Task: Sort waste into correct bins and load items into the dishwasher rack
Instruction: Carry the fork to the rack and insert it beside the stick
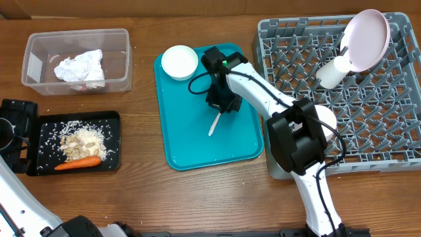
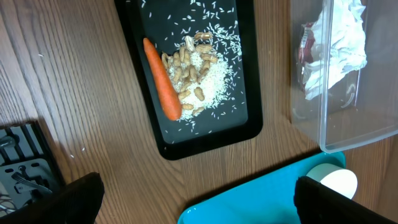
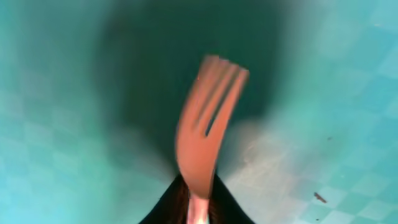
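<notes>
My right gripper (image 1: 221, 104) is shut on the white fork (image 1: 214, 124) over the teal tray (image 1: 237, 141). The right wrist view shows the fork (image 3: 208, 124) sticking out from the jaws (image 3: 199, 211) above its shadow. A white bowl (image 1: 179, 62) sits on the tray's far left corner. The grey rack (image 1: 388, 125) holds the plate (image 1: 367, 31), the cup (image 1: 332, 71) and a second bowl (image 1: 327, 117) partly under my arm. My left gripper (image 2: 199, 199) is open and empty beside the black tray (image 2: 249, 74).
The black tray holds the carrot (image 2: 163, 81) and nut scraps with rice (image 2: 196, 71). The clear tub (image 1: 39, 46) at the back left holds the crumpled napkin (image 1: 80, 66) and the red wrapper (image 2: 306, 46). Rice grains lie on the wood near the tray.
</notes>
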Available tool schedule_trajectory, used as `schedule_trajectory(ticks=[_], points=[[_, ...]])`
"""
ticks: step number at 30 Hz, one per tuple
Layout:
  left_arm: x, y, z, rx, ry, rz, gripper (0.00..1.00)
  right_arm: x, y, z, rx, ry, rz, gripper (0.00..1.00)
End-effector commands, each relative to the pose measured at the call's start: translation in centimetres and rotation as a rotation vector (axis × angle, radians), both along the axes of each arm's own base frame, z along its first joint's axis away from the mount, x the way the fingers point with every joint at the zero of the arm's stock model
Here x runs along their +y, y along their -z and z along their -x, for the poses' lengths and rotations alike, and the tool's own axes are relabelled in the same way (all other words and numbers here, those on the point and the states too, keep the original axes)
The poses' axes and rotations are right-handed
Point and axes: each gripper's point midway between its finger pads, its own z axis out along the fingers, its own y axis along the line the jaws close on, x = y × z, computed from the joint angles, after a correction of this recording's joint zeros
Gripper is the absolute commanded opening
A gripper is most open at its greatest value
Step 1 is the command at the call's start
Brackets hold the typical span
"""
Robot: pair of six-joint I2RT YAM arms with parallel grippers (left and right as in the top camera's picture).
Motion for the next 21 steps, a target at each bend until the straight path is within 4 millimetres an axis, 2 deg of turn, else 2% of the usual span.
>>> schedule_trajectory(ticks=[1, 4, 7, 10, 12, 15, 17, 18, 19, 21], points=[[0.0, 0.1, 0.0, 0.004, -0.008, -0.001, 1.0, -1.2, 1.0, 0.4, 0.014, -0.027, 0.039, 0.11], [0.0, 0.1, 0.0, 0.004, -0.008, -0.001, 1.0, -1.1, -0.6, 0.1, -0.013, -0.047, 0.025, 0.04], [0.0, 0.1, 0.0, 0.004, -0.008, -0.001, 1.0, -1.3, -2.5, -0.2, -0.045, -0.074, 0.009, 0.04], [0.0, 0.1, 0.0, 0.004, -0.008, -0.001, 1.0, -2.0, -5.4, -0.7, -0.093, -0.115, -0.01, 0.04], [0.0, 0.1, 0.0, 0.004, -0.008, -0.001, 1.0, -3.2, -8.0, -1.3, -0.136, -0.129, -0.024, 0.04], [0.0, 0.1, 0.0, 0.004, -0.008, -0.001, 1.0, -5.9, -12.6, -2.5, -0.223, -0.174, -0.039, 0.04], [0.0, 0.1, 0.0, 0.004, -0.008, -0.001, 1.0, -8.7, -16.7, -3.4, -0.313, -0.242, -0.035, 0.04], [0.0, 0.1, 0.0, 0.004, -0.008, -0.001, 1.0, -9.3, -17.6, -3.5, -0.334, -0.25, -0.032, 0.04], [0.0, 0.1, 0.0, 0.004, -0.008, -0.001, 1.0, -10.8, -19.3, -4.0, -0.377, -0.264, -0.026, 0.04], [0.0, 0.1, 0.0, 0.004, -0.008, -0.001, 1.0, -13.1, -21.4, -4.5, -0.438, -0.28, -0.013, 0.04]])
